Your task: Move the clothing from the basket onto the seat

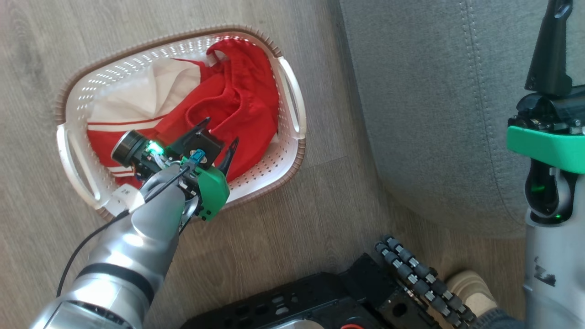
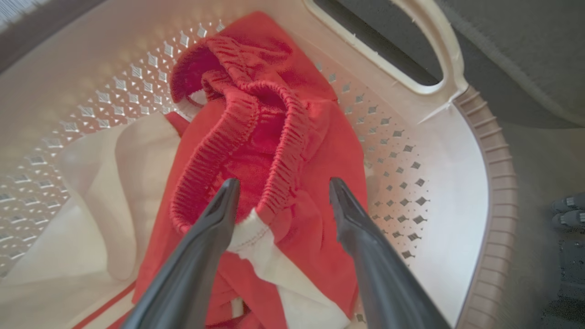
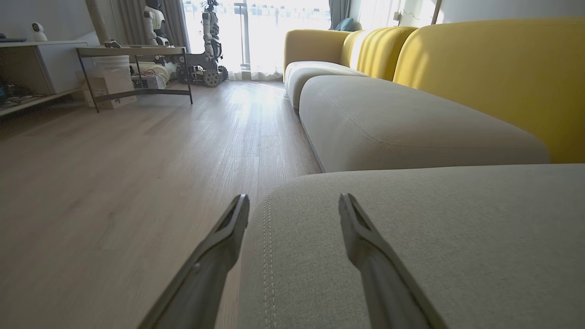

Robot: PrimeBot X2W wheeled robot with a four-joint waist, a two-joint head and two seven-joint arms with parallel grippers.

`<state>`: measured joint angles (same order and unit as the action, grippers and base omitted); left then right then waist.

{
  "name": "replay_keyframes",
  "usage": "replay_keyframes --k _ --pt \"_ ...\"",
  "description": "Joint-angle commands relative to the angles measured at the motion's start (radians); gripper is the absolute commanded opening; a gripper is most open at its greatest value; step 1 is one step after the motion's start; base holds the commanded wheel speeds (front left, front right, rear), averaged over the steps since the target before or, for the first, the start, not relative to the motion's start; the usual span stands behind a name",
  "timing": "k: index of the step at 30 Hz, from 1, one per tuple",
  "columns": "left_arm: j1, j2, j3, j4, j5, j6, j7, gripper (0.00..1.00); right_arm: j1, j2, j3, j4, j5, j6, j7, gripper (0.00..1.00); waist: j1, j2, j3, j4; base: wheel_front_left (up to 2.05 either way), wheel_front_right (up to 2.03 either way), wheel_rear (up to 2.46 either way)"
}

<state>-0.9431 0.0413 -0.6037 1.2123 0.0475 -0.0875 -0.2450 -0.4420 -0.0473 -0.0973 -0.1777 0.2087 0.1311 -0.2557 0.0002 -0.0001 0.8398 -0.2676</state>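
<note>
Red clothing (image 1: 237, 105) with white panels lies crumpled in the cream basket (image 1: 292, 96) on the floor. My left gripper (image 1: 221, 132) hangs open inside the basket, just above the fabric. From the left wrist, its fingers (image 2: 215, 219) straddle the gathered red waistband (image 2: 256, 137) and a white trim, with nothing gripped. The grey seat (image 1: 434, 100) rises to the right of the basket. My right gripper (image 3: 292, 201) is open over the seat's (image 3: 411, 237) stitched edge, holding nothing; one dark finger (image 1: 550, 45) shows at the head view's right edge.
Wood floor (image 1: 320, 192) separates basket and seat. My black base (image 1: 320, 297) and a person's shoe (image 1: 470, 288) sit at the bottom. Further grey cushions with yellow backrests (image 3: 480, 68), a metal-framed table (image 3: 132, 68) and other robots (image 3: 210, 41) stand far off.
</note>
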Motion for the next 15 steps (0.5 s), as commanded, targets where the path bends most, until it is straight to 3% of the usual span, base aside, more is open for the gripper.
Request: replay_keyframes --k 1,15 --pt "0.012 0.009 0.004 0.007 -0.002 0.001 0.019 1.0 0.016 -0.003 0.017 -0.035 0.011 0.0 -0.006 1.0 -0.0002 0.0001 0.004 -0.009 0.0 0.0 0.0" --pt "-0.013 0.019 -0.054 0.068 0.016 0.07 0.155 1.0 0.018 -0.003 0.055 -0.04 0.012 0.0 -0.006 1.0 -0.0002 0.0001 0.003 -0.047 0.0 0.0 0.0"
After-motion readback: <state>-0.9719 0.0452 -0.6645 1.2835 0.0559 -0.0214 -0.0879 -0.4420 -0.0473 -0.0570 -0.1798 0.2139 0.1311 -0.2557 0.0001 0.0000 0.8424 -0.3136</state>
